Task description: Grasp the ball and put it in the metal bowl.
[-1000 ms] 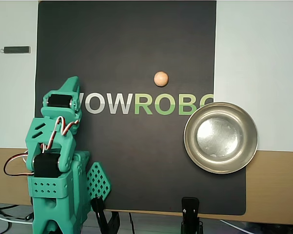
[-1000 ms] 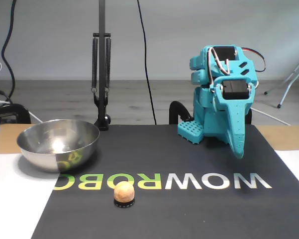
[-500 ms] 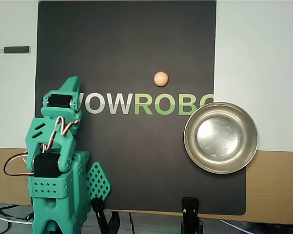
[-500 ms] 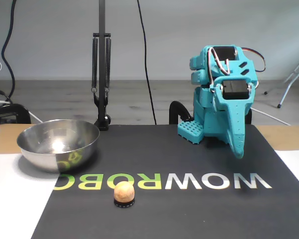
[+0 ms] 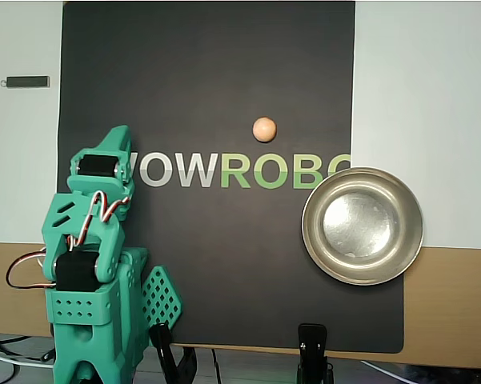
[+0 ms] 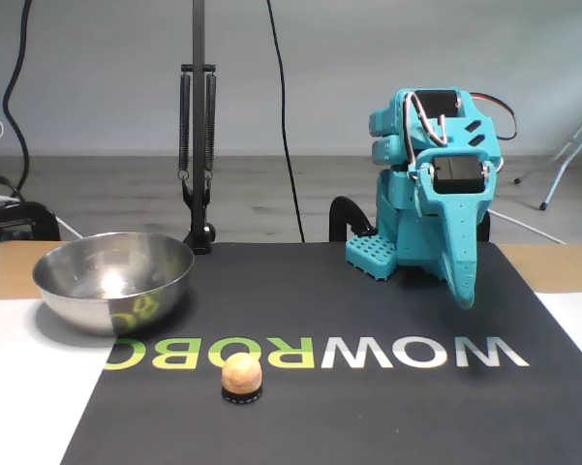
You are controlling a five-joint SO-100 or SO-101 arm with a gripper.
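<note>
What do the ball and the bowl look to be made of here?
The ball looks matte and peach-orange with no highlight; it could be wood, cork or foam, and the pictures do not settle which. The bowl is polished metal, probably steel: its wall mirrors the mat's lettering in the fixed view.

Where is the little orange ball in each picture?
Overhead view: the ball sits on the black mat, a bit right of the middle, just above the green letters.
Fixed view: the ball is low in the picture, left of the middle, just below the upside-down letters.
Shared landmark: the metal bowl, at the right in the overhead view and at the left in the fixed view.
</note>
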